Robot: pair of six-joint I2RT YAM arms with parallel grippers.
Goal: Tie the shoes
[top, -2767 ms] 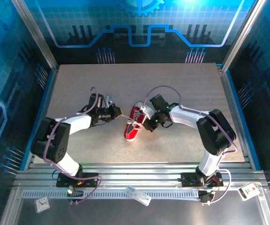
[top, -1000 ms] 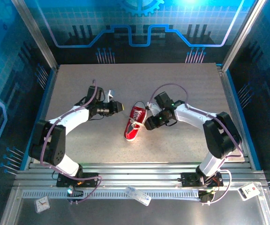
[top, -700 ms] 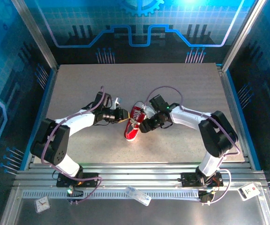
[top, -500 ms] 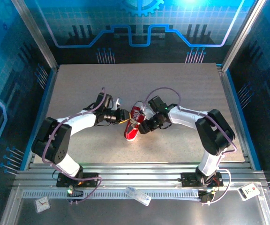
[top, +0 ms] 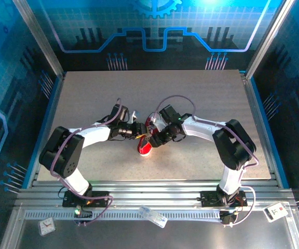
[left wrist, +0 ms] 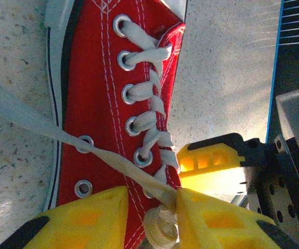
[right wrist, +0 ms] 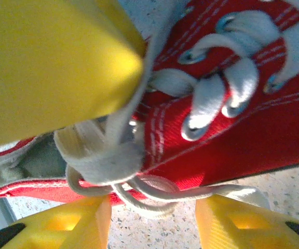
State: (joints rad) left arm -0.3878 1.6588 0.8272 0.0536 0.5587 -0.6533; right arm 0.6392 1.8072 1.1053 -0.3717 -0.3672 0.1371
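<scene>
The red shoe (top: pixel 145 150) lies mid-table with its white toe cap away from the arms' bases. Both grippers meet over its laced top. My left gripper (top: pixel 139 132) (left wrist: pixel 152 207) stands a little open above the shoe's tongue. A bunched knot of white lace (left wrist: pixel 161 229) sits between its yellow fingers (left wrist: pixel 84 218), against the right one. A flat lace strand (left wrist: pixel 40 124) runs from there across the shoe and off to the left. My right gripper (top: pixel 153 139) (right wrist: pixel 153 212) is open low at the shoe's side. Thin lace loops (right wrist: pixel 157 193) lie between its fingers (right wrist: pixel 243 224), which are clear of them.
The speckled table (top: pixel 201 98) has room all round the shoe. In the left wrist view the right gripper's yellow finger (left wrist: pixel 212 161) is close beside the lace knot. The left gripper's finger (right wrist: pixel 51 62) looms at the right wrist view's upper left.
Both arms have closed in on the shoe from either side. The left gripper has come from clear of the shoe to over its laces. The right gripper has slid left and opened.
</scene>
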